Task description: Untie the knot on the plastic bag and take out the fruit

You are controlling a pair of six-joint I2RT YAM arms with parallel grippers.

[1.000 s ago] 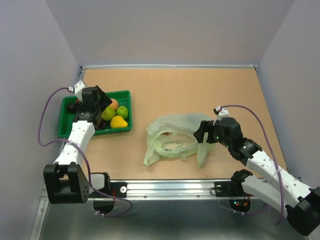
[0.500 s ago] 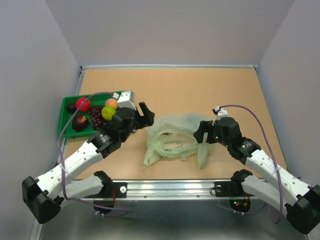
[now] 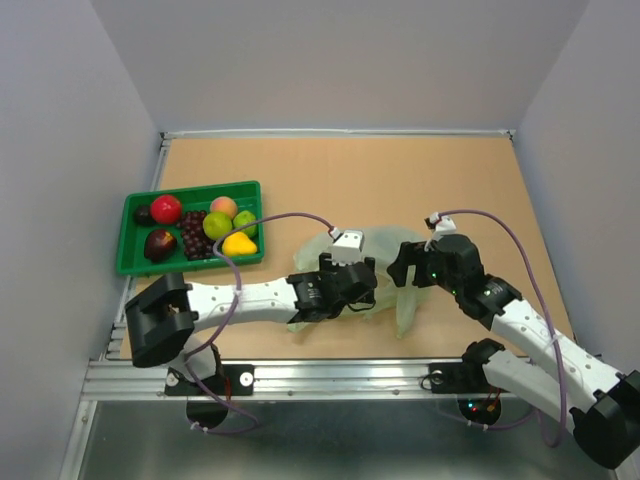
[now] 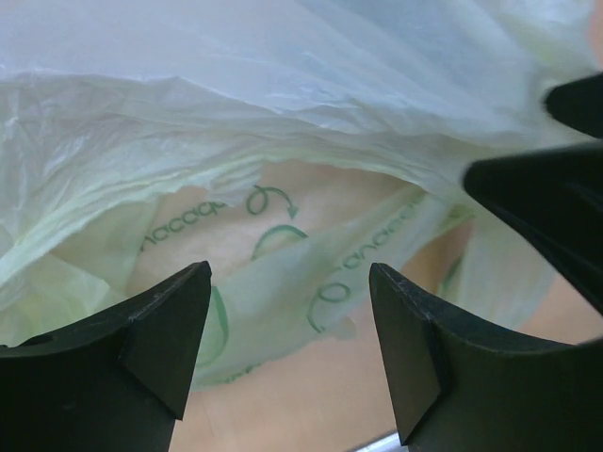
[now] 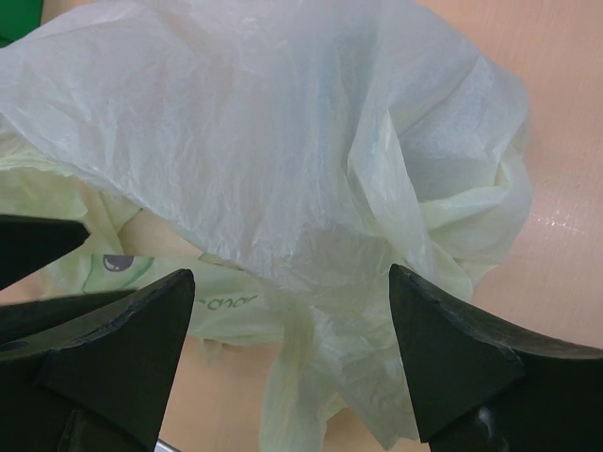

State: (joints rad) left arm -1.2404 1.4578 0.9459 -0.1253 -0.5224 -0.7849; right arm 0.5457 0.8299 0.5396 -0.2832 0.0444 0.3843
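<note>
The pale green plastic bag (image 3: 345, 262) lies crumpled and slack in the middle of the table, its mouth gaping in the left wrist view (image 4: 283, 141). The knot is hidden or out of view. The fruit rests in the green tray (image 3: 130, 262): a red apple (image 3: 165, 208), a yellow pear (image 3: 239, 243) and a lime-green round one (image 3: 217, 225). My left gripper (image 3: 362, 285) (image 4: 292, 348) is open at the bag's near side, nothing between its fingers. My right gripper (image 3: 402, 272) (image 5: 292, 363) is open over the bag's right fold, apart from the film.
Purple grapes (image 3: 193, 235) and a peach (image 3: 224, 206) share the tray with a dark fruit (image 3: 160, 244). Grey walls close the table on three sides. A metal rail (image 3: 330, 375) runs along the near edge. The two grippers stand close together at the bag.
My left arm swung from over the tray across to the bag's near side, and its jaws narrowed a little. The right arm and the bag stayed put.
</note>
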